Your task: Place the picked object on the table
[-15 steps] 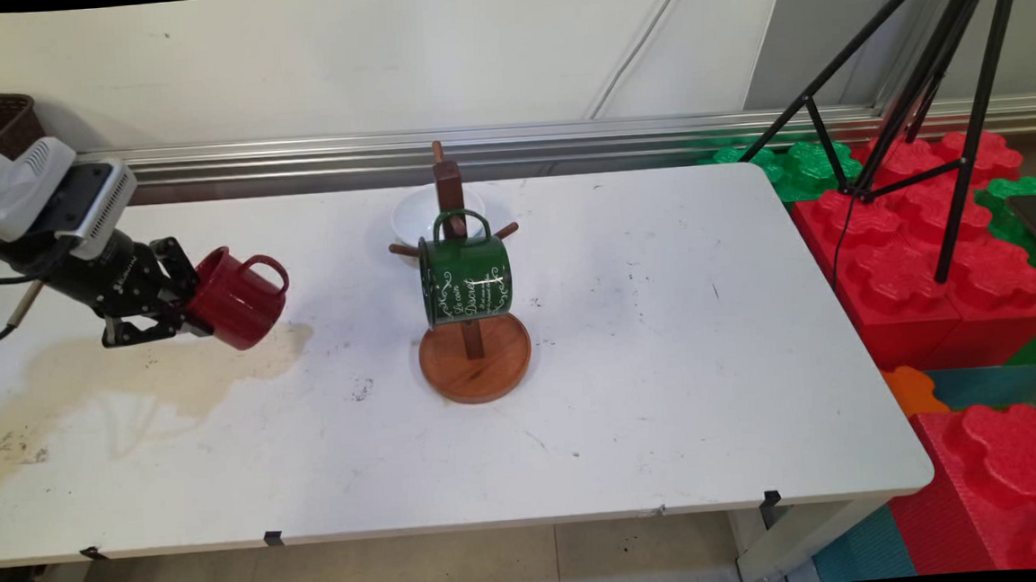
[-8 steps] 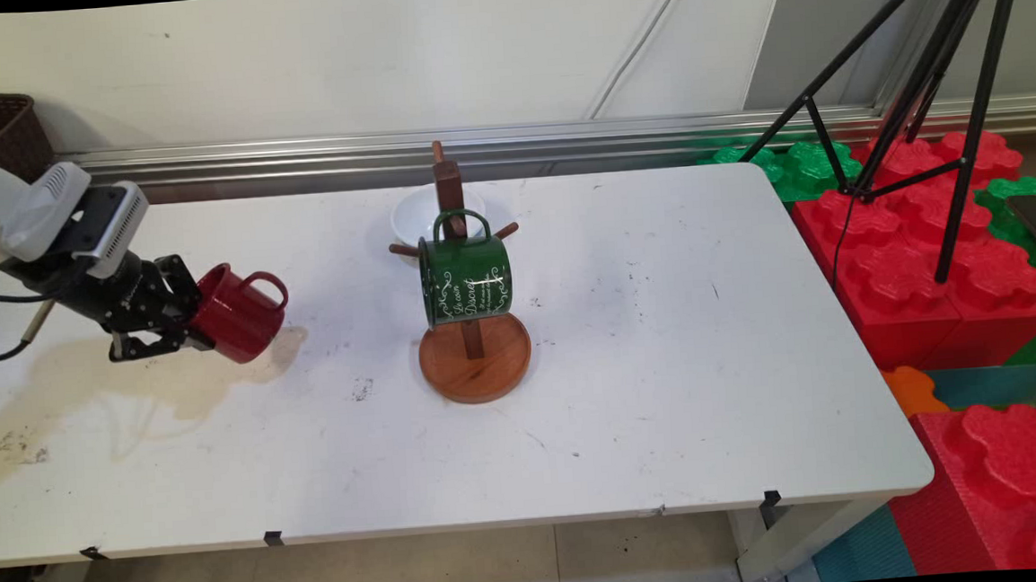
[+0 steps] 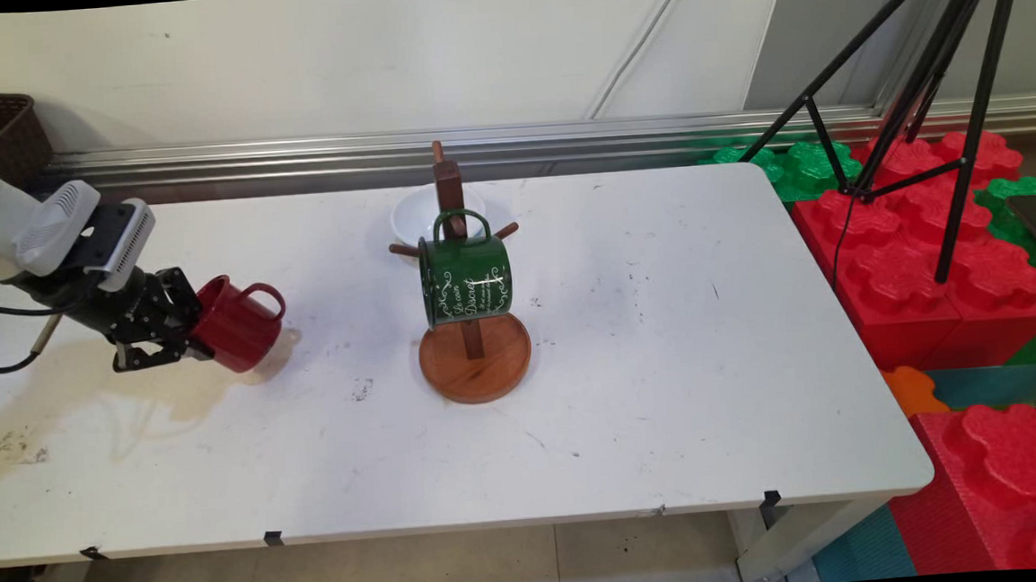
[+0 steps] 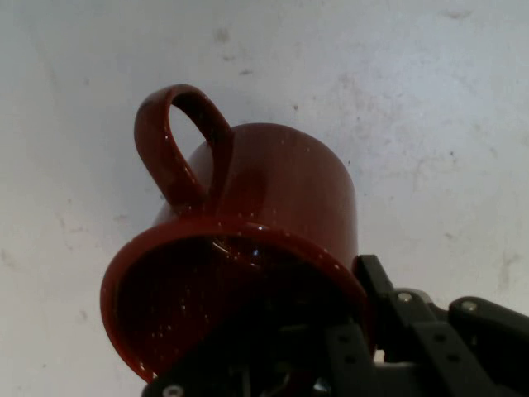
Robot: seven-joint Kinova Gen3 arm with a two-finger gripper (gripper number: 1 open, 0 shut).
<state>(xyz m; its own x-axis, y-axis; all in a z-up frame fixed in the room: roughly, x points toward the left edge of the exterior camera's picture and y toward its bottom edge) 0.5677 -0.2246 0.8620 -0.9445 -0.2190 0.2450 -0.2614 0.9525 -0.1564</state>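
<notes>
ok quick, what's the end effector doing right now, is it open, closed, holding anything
End effector: closed on the rim of the red mug, holding it tilted just above the table, handle up.

Glossy red mug (image 3: 237, 324), gripped at its rim, tilted on its side, handle up, low over table's left part

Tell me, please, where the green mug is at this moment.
In the main view the green mug hangs by its handle on the wooden mug stand at the table's middle, in front of a white bowl, well right of the gripper and its red mug.
</notes>
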